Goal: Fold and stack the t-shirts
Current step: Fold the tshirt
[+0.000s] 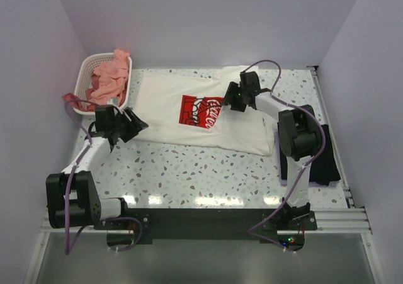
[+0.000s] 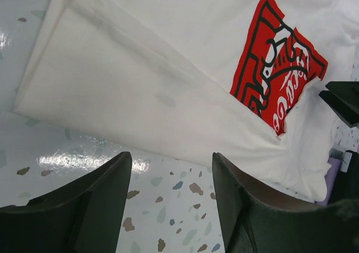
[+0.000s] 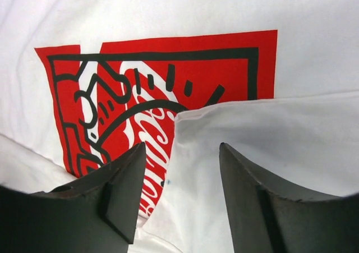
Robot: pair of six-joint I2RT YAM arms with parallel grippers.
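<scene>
Cream-white tee (image 1: 167,117) lay mid-table, folded flap hiding part of its red logo (image 1: 200,111); left gripper (image 1: 138,124) and right gripper (image 1: 230,101) both had fingers apart, black tee (image 1: 327,164) half-hidden behind right arm (image 1: 296,136).

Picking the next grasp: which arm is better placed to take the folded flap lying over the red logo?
Right. The right gripper, open, hangs directly above the flap edge on the logo. The left gripper, also open, sits over the tee's left end.
</scene>
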